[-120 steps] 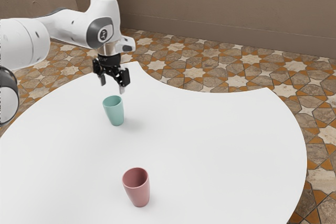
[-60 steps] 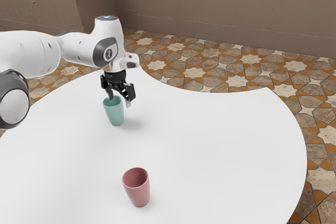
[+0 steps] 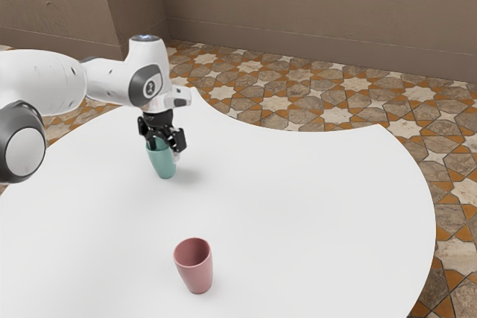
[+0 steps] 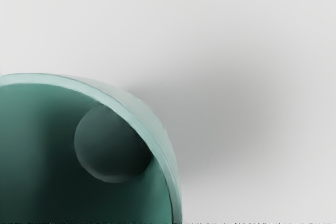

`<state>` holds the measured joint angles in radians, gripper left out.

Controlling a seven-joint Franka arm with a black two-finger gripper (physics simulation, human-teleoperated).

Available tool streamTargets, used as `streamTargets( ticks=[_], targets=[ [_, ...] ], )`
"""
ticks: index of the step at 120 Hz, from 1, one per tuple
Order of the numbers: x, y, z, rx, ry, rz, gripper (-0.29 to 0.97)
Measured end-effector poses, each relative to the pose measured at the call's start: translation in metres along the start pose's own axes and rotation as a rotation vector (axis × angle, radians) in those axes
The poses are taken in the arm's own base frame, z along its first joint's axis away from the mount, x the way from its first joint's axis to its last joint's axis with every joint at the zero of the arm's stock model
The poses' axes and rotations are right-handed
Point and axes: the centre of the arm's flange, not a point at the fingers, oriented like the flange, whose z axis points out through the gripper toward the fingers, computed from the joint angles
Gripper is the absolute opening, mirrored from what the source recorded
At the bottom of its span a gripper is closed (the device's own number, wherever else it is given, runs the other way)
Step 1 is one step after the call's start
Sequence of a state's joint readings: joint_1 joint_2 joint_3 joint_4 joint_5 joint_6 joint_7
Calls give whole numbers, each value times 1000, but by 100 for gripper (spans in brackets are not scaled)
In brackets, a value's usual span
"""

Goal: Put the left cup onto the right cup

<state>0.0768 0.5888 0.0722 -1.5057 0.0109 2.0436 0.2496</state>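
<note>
The teal tapered plastic cup stands upright on the white round counter, well apart from the pink tapered cup (also upright). The jaws sit at the teal rim; whether they clench it cannot be told. The wrist view looks into the teal cup, which is empty down to its round base.
</note>
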Motion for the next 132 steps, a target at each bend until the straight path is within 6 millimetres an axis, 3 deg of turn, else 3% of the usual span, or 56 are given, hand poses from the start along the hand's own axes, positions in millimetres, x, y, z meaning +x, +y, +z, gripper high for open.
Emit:
streamTargets(
  ticks=[61,105,124,132],
  targets=[
    [-8,-8,13,0,-16,-6,1],
    [-14,-9,-8,7,-18,-7,-9],
    [-20,-5,-48,15,11,-6,-10],
    [-31,4,-66,11,6,-6,-10]
  ],
)
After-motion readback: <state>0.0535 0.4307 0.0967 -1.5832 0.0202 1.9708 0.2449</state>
